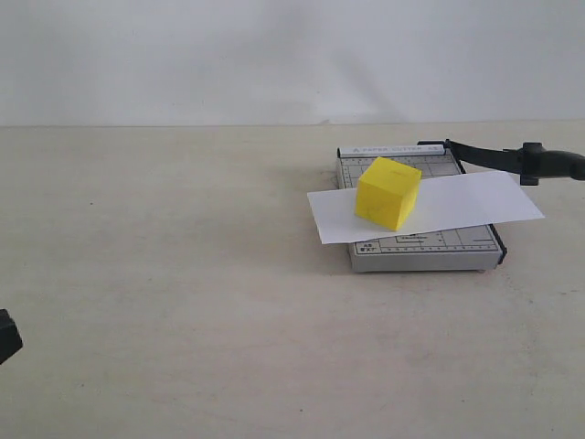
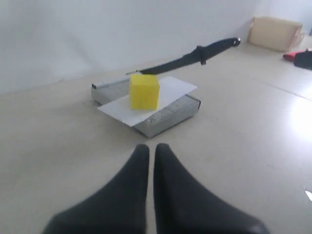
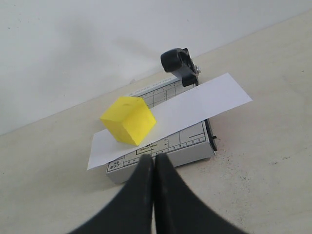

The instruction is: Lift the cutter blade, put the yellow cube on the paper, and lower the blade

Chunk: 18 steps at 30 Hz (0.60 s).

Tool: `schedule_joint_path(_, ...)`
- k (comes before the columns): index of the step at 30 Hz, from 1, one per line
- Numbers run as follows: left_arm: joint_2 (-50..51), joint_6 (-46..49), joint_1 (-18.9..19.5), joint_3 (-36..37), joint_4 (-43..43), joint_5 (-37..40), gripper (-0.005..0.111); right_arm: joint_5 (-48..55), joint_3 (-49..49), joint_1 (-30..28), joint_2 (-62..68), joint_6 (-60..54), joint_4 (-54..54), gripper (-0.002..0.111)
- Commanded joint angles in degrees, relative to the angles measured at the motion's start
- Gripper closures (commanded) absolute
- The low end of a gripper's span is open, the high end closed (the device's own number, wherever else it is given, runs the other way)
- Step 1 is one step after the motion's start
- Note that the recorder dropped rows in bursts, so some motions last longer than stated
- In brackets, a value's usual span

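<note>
The yellow cube [image 1: 388, 192] stands on the white paper [image 1: 475, 203], which lies across the grey cutter base [image 1: 430, 251]. The cutter blade [image 1: 494, 155] is raised off the base, its thick handle [image 1: 553, 163] out to the right. In the left wrist view my left gripper [image 2: 151, 148] is shut and empty, well short of the cube [image 2: 144, 91], with the blade [image 2: 190, 58] slanting up behind it. My right gripper [image 3: 154, 158] is shut and empty too, well back from the base's front edge [image 3: 180, 146], facing the cube [image 3: 128, 120], the paper [image 3: 204, 102] and the blade handle [image 3: 176, 61].
A black bit of the left arm [image 1: 7, 336] shows at the left edge of the exterior view. A cardboard box [image 2: 275, 31] and a red object [image 2: 295, 55] sit far beyond the cutter. A white wall backs the pale table [image 1: 183, 274].
</note>
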Motion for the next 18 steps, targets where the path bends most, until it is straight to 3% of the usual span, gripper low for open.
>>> schedule_joint_path(1,-6.67,0.45,-0.10,4.64,3.07,-7.86,0.102,-0.27,0.25,0.04,-0.26,-0.17,-0.31,0.108)
schedule_joint_path(8,-13.25,0.45,-0.10,4.64,3.07,2.66,0.102,-0.27,0.25,0.04,-0.26,-0.17,-0.31,0.108)
schedule_joint_path(13,-13.25,0.45,0.57,4.64,3.07,3.67,0.102,-0.27,0.25,0.04,-0.26,-0.17,-0.31,0.108)
schedule_joint_path(18,-13.25,0.45,4.33,4.64,3.07,2.49,0.102,-0.27,0.25,0.04,-0.26,-0.17,-0.31,0.108)
